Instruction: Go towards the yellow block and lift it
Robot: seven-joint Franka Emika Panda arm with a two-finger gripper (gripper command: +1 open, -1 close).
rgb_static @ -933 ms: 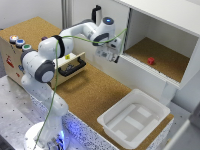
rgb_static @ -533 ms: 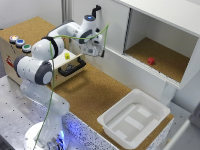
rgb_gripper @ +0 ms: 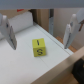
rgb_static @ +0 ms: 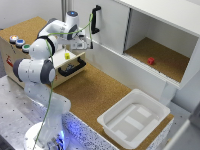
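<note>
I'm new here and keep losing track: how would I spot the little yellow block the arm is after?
Find the wooden box with the black handle at the exterior view's left. In its open drawer, under the open gripper, sits the yellow block. It is a tiny cube, unlike the round buttons further left or the red cube in the cabinet.

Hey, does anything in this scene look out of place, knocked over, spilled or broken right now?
Nothing stands out. The yellow block sits flat below the open fingers of the gripper, the red cube rests in the cabinet compartment, and the white tray lies level on the cork surface.
</note>
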